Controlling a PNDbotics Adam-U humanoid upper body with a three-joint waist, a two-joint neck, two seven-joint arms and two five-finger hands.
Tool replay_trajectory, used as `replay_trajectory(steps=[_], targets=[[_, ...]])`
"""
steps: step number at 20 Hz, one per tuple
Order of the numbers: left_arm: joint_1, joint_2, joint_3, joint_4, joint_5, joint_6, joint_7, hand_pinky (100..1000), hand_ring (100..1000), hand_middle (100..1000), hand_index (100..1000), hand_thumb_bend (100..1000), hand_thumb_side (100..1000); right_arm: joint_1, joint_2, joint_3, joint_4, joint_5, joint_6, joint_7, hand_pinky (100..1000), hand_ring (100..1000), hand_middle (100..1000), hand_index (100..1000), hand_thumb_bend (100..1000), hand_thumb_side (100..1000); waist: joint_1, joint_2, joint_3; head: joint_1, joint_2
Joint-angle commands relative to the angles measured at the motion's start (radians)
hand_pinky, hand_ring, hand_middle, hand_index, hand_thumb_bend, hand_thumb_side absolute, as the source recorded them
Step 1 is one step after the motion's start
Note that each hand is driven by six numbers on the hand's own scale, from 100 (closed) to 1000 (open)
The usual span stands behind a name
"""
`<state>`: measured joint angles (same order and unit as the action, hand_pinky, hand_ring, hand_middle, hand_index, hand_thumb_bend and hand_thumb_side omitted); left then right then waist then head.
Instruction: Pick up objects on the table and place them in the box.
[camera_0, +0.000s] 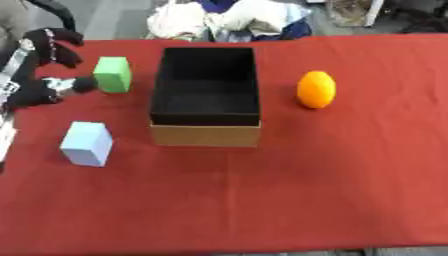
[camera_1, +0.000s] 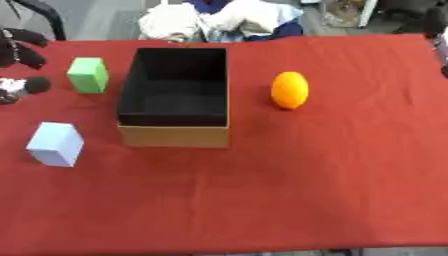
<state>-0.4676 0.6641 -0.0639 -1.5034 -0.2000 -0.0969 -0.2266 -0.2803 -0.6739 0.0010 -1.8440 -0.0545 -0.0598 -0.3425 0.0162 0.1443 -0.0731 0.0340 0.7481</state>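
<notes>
Box (camera_0: 206, 134) sits empty; left hand (camera_0: 45, 65) spread beside green block (camera_0: 113, 74).

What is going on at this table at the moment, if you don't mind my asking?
The robot is clearing a red table into an open cardboard box, which looks empty. Its left hand hovers at the left edge beside the green block, fingers spread, not yet holding it. A pale blue block sits nearer the front left, and an orange lies right of the box.
</notes>
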Motion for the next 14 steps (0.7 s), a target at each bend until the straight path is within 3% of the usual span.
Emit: replay_trajectory(steps=[1, 5, 14], targets=[[-0.037, 0.124, -0.037, 0.033, -0.057, -0.022, -0.056, 670, 681, 719, 808, 939, 396, -0.007, -0.023, -0.005, -0.001, 0.003, -0.001, 0.006, 608, 747, 748, 854, 459, 534, -0.001, -0.018, 0.002, 0.004, 0.009], [-0.078, 0.167, -0.078, 0.094, -0.129, -0.052, -0.128, 667, 677, 710, 803, 900, 352, -0.009, -0.022, 0.000, 0.006, 0.000, -0.001, 0.010, 607, 748, 747, 855, 456, 539, -0.002, -0.023, -0.001, 0.010, 0.009], [-0.132, 0.141, -0.136, 0.189, -0.275, -0.144, -0.282, 668, 676, 677, 793, 875, 347, 0.026, -0.026, -0.010, -0.015, -0.011, -0.004, 0.000, 607, 748, 747, 855, 453, 542, -0.005, -0.022, -0.011, 0.013, 0.009]])
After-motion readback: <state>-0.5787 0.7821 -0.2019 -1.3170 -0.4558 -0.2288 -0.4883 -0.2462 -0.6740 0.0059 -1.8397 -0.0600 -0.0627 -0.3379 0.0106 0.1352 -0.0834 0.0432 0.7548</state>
